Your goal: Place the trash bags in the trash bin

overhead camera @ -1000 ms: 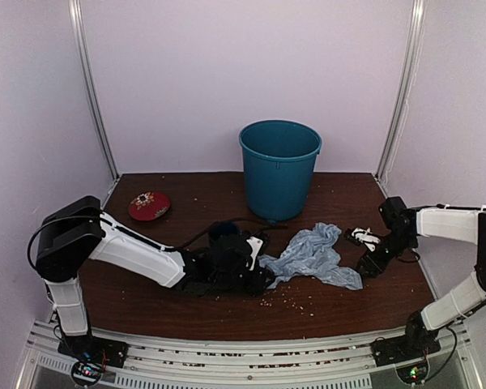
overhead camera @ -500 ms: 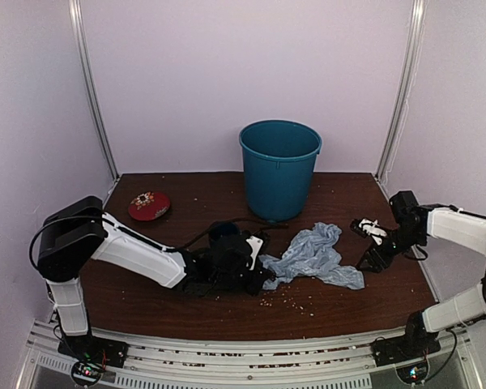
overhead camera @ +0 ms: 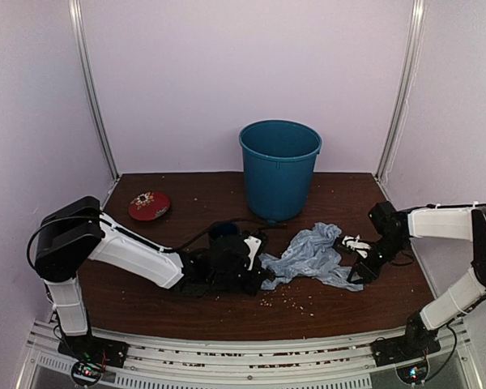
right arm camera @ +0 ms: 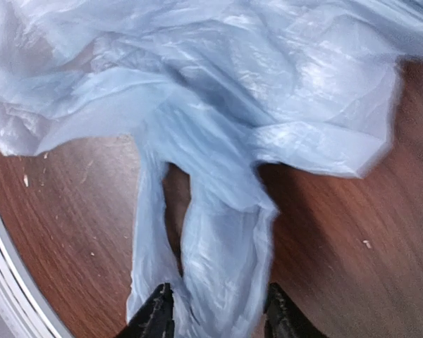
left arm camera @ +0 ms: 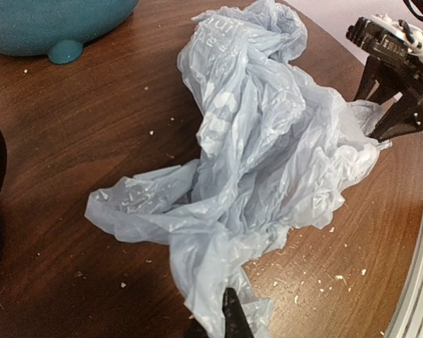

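- The right end effector is standing released. Its two dark tips are spread at the bottom of its wrist view and are straddling a twisted strip of the trash bag that is trailing down between them. Whether either tip is touching the plastic cannot be told.
- The left end effector is showing only as a narrow dark tip at the bottom of its own wrist view, right at the bag's near edge. I cannot tell whether it is clenched on the plastic or released.
- The pale blue-grey bag is lying crumpled on the brown worktop, stretching between the two end effectors, with the left one at its left end and the right one at its right end.
- The bag is sitting in front of the trash bin and slightly to its right, apart from it. None of the plastic is lying inside.
- The teal bin is standing upright at the back middle of the worktop.
- A dark mug is sitting just beside the left arm's wrist, between it and the bin.
- A round red dish is lying at the left rear, well apart from the bag.
- Pale crumbs are lying scattered on the worktop near the bag's front edge.
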Tool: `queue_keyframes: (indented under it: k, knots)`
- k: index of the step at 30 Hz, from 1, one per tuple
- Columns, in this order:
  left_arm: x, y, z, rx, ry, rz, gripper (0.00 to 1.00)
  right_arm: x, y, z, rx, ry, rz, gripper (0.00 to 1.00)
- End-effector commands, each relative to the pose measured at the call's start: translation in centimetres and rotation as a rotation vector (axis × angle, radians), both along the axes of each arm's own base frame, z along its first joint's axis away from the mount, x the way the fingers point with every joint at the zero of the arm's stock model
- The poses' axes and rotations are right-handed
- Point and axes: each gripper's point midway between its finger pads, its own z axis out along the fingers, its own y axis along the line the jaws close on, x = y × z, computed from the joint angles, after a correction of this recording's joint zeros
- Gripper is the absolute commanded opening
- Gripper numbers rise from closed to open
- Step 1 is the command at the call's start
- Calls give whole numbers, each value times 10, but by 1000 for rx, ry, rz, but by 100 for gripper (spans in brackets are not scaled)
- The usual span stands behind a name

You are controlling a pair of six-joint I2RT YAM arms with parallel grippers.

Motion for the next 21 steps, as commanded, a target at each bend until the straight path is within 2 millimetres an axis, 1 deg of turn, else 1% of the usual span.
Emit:
queue_keyframes:
  k: [1,3,5,7,8,10,12,13,14,15,16,17,18,19,20,21]
  knots:
    - [6,-9,13,-33,-34,-14,0,8,16,3,10,2,21,27]
    - [7,-11,15,-27,-40,-19,0,13,16,5,9,-2,13,12]
    - [9,-13,22,-18,-54,-21,0,19,11,6,-20,-35,-20,1]
    - [13,-13,34,-4,-85,-20,0,28,0,13,-51,-82,-69,0]
    - [15,-13,47,-3,-111,-20,0,34,-5,20,-57,-109,-93,0]
    - [20,-10,70,37,-172,-26,0,46,-17,43,-67,-163,-146,0]
    - [27,-8,107,57,-246,-16,0,65,-28,84,-73,-267,-218,0]
    - [30,-6,128,58,-286,-11,0,76,-34,111,-77,-338,-264,0]
    - [32,-5,153,50,-324,-9,0,87,-40,143,-75,-422,-311,0]
    - [32,-4,176,39,-359,-13,0,96,-43,182,-58,-524,-356,0]
    - [31,-3,205,12,-394,-20,0,103,-46,228,-27,-632,-395,0]
    - [25,-4,232,-14,-435,-43,0,105,-47,275,14,-739,-428,0]
    - [15,-7,264,-47,-485,-73,0,103,-49,324,64,-844,-463,0]
    - [2,-9,297,-80,-543,-100,0,96,-49,374,127,-950,-489,0]
    - [-13,-12,330,-113,-601,-128,0,85,-48,419,200,-1039,-497,0]
    - [-28,-12,368,-153,-664,-138,0,68,-42,462,284,-1122,-476,0]
